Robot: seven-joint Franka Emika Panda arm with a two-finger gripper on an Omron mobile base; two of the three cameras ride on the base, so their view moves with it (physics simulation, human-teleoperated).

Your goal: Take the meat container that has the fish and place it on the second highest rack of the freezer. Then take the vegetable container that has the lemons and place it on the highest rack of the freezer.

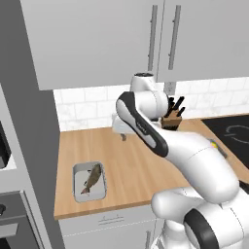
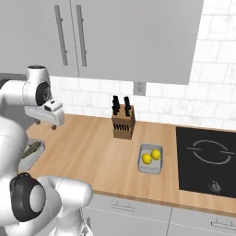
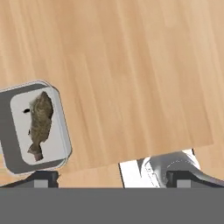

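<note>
A light wooden counter (image 1: 141, 170) runs along a wall of white tiles (image 2: 216, 103), with pale grey wall cupboards (image 2: 138, 37) carrying long metal bar handles (image 2: 81, 34) above it. A black hob (image 2: 207, 159) is set into the counter, and a wooden knife block (image 2: 123, 122) stands near the wall below a socket (image 2: 139, 87). Pale drawer fronts (image 1: 109, 223) run beneath

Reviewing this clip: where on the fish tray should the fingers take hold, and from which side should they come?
Probably from above, on a long side rim of the meat container. The tray lies flat on the counter with thin raised walls, and the fish runs lengthwise down the middle, leaving the rim free. One finger inside the wall, one outside. The open gripper hovers above the counter.
</note>
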